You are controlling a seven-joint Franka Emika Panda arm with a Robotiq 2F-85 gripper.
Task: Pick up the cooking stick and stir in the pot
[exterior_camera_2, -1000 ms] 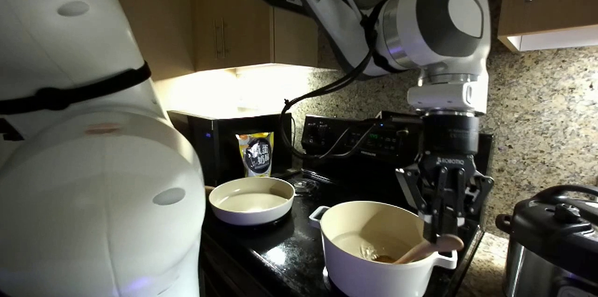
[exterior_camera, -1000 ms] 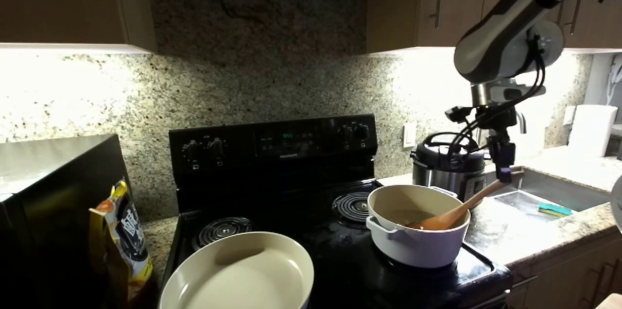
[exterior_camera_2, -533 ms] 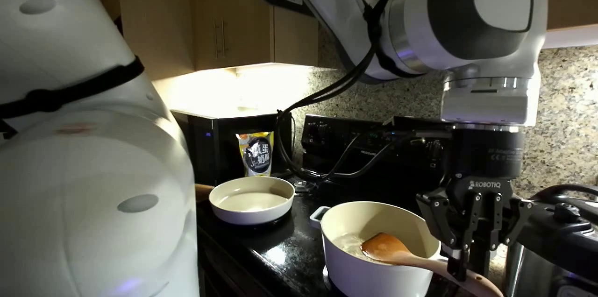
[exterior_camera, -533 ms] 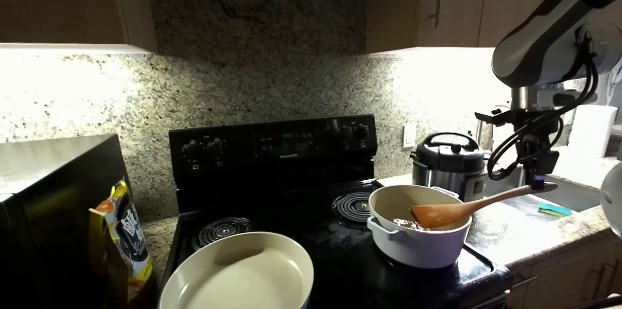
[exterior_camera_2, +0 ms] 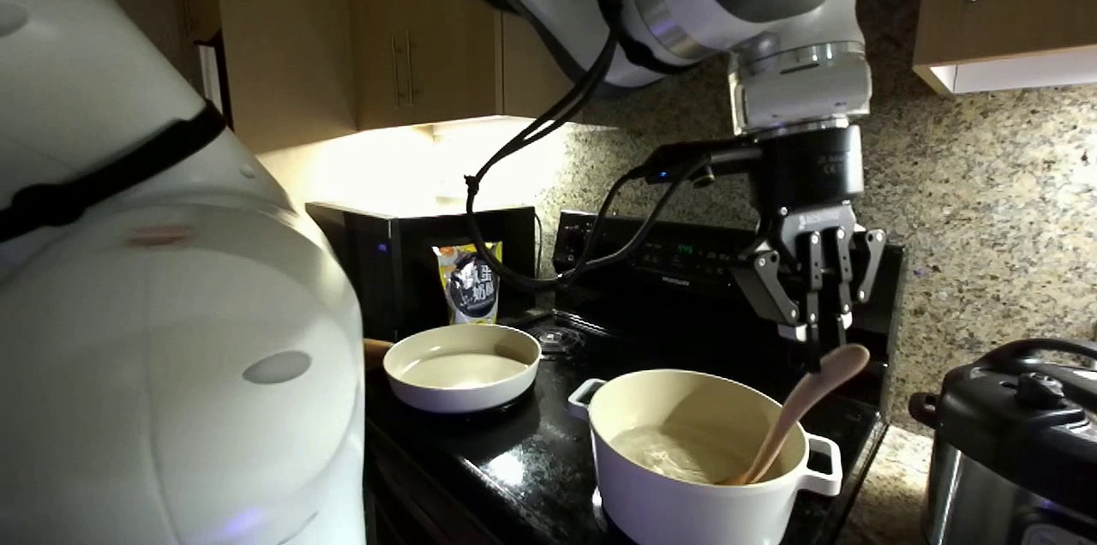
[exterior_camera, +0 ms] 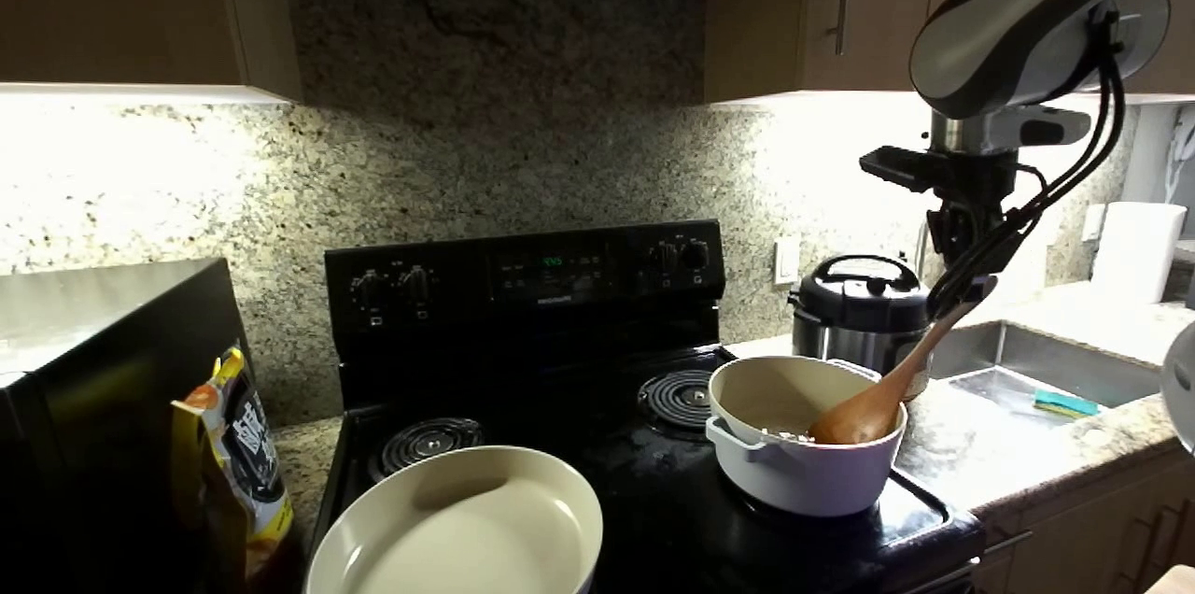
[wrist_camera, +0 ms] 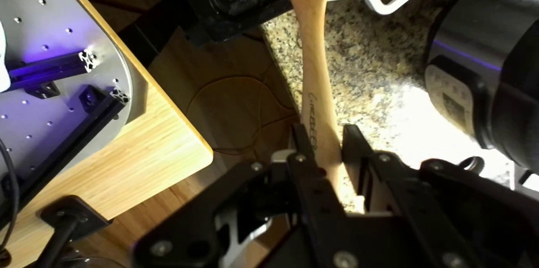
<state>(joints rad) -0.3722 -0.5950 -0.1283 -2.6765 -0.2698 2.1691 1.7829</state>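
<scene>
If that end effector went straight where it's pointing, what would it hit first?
Apart from the spoon it grips, the end effector would probably meet the speckled counter beside the pot, though depth is hard to judge.

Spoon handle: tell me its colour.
The spoon handle is light brown with dark lettering; the wrist view shows it best.

In an exterior view, gripper (exterior_camera_2: 826,346) holds tilted cooking stick (exterior_camera_2: 804,398) near its upper end, lower end inside white pot (exterior_camera_2: 677,498) on black stovetop (exterior_camera_2: 544,434), shallow pan (exterior_camera_2: 463,398) standing apart, upright bag (exterior_camera_2: 472,284) behind it.
</scene>
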